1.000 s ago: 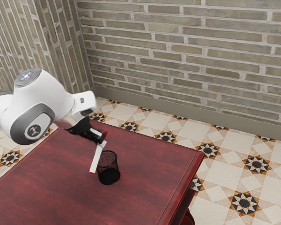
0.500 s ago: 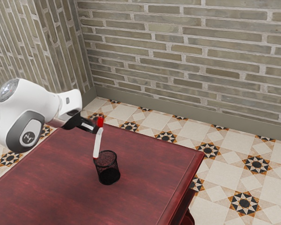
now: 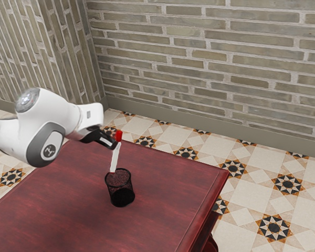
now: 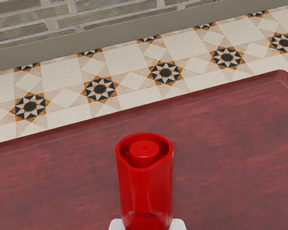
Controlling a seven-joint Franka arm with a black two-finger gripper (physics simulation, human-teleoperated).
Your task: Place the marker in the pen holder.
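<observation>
Marker (image 3: 115,159) in the air, held close to upright by my gripper (image 3: 115,144), whose fingers pinch its upper part: that is where the job stands. The picking up is done, and so is most of the carrying, since the lower end hangs at the rim of the pen holder (image 3: 119,192), by the edge nearer the arm. I can't tell from my camera angle whether that end is just inside the mouth or only above the edge. Most of the barrel is clearly above the holder, so the insertion and the release are left to do. I'd judge that a small shift toward the middle of the mouth should come first, then a straight lowering; going down as it is, the end might catch on the rim and tip the holder, which stands upright on the table (image 3: 170,191).

As for its looks, the marker has a slim white barrel with a bright red cap (image 4: 145,194) uppermost. From the wrist camera the cap is glossy, its end hollowed into a ring around a round plug with a tiny dot in it, and one side of the ring comes to a blunt corner. The whole marker leans a little, its lower end toward the exterior view's left.
</observation>
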